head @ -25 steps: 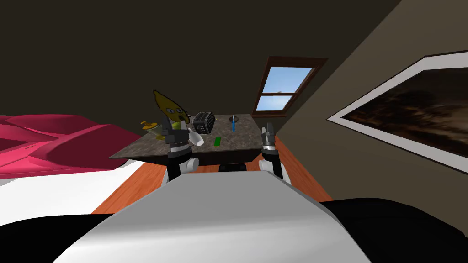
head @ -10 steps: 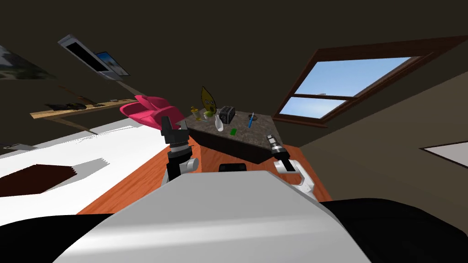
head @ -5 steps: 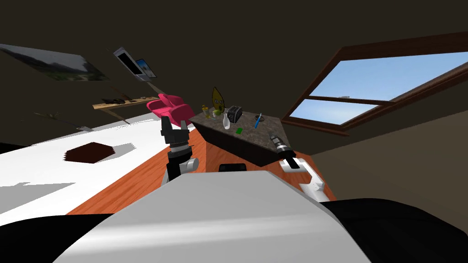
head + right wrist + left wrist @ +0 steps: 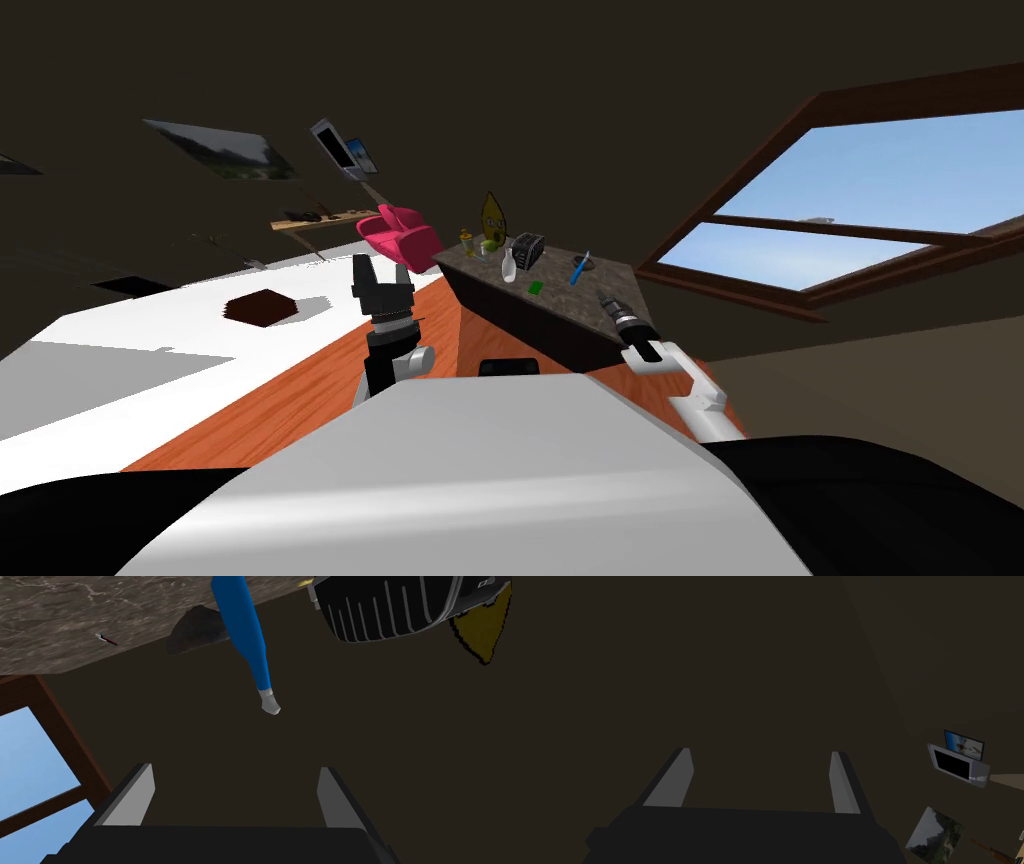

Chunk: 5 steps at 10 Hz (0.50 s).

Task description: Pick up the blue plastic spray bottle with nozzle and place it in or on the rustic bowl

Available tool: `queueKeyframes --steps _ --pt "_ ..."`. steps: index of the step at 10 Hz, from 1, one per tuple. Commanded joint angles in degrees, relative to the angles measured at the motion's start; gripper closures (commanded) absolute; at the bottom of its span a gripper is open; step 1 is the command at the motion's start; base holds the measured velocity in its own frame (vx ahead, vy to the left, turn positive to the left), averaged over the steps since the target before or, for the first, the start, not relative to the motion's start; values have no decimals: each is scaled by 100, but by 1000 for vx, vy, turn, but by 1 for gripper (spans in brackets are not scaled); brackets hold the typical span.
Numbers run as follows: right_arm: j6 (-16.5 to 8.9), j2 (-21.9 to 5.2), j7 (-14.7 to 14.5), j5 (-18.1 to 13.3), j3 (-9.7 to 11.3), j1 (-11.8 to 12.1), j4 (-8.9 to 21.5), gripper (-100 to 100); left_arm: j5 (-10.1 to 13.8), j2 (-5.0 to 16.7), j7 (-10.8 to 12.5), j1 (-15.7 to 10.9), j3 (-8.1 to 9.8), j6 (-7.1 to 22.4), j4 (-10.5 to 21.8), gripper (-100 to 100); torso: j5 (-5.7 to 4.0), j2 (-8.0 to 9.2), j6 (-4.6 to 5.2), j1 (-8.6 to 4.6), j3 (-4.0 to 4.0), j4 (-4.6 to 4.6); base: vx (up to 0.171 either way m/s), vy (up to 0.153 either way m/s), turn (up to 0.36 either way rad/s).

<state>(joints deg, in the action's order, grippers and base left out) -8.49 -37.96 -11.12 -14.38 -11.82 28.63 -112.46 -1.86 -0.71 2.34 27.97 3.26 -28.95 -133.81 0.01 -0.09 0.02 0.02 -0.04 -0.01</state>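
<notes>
The dark stone-topped table (image 4: 556, 283) stands ahead. The right gripper (image 4: 234, 768), fingers apart and empty, points at the blue bottle (image 4: 243, 631). The bottle stands near the table's far edge, just beside the dark bowl (image 4: 196, 629). The left gripper (image 4: 760, 752), fingers apart and empty, is held up clear of the table.

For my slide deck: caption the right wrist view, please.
Open right hand faces the blue spray bottle beside a dark bowl on the marbled table.
</notes>
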Motion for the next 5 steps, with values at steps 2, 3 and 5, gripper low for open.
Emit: queueKeyframes --steps 2,3,5 --pt "-459 -308 -45 -32 -84 -20 253 -100 0 0 0 0 0 0 0 0 -1 -7 1 -1 -4 -2 51 52 231" --pt "-618 -416 -60 -30 -96 -49 366 -100 0 0 0 1 0 0 0 0 -1 -12 1 0 -7 -3 83 40 174" --pt "-824 -516 -74 -23 -101 -79 480 -100 0 0 0 1 1 0 0 0 -2 -15 4 -5 -10 -4 51 35 99"
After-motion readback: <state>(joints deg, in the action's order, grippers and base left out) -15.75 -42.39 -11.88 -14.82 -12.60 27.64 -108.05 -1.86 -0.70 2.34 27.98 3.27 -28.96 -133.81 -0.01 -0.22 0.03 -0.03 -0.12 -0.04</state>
